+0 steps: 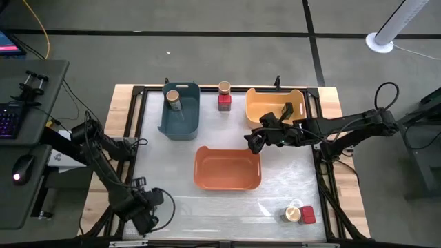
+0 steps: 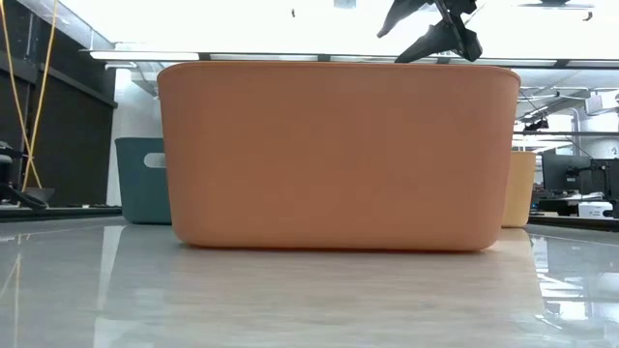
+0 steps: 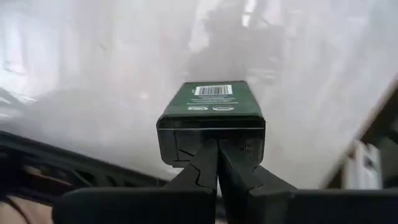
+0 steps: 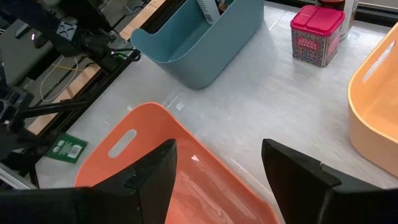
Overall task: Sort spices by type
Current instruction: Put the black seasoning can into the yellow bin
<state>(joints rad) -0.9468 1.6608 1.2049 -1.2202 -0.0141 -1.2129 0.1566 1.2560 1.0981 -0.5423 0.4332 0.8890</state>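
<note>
Three bins on table: blue bin [image 1: 180, 110] far left, yellow bin [image 1: 275, 107] far right, orange bin [image 1: 227, 167] in the middle, nearer the front edge.
Jar in blue bin: round jar with tan lid [image 1: 173, 99] stands inside, toward the far end.
Pair behind bins: red square tin [image 1: 224, 102] on the table between blue and yellow bins — patterned red sides, plain red lid; a second tan-lidded jar [image 1: 224, 87] just behind it, touching or nearly so.
Pair at front right: another tan-lidded jar [image 1: 293, 213] and a red tin [image 1: 307, 215] side by side near the table's front right corner, well apart from the bins.
Dark container: dark green blocky tin [image 3: 211, 115], white barcode label on its upper face; held above the table's front left, right at the left gripper's tips.
Left gripper [image 3: 217, 163]: fingers pressed together, tips against the dark tin's near end; gripping it.
Right gripper [image 4: 217, 162]: fingers spread wide, nothing between them — hovers over the orange bin's far right corner, beside the yellow bin.
</note>
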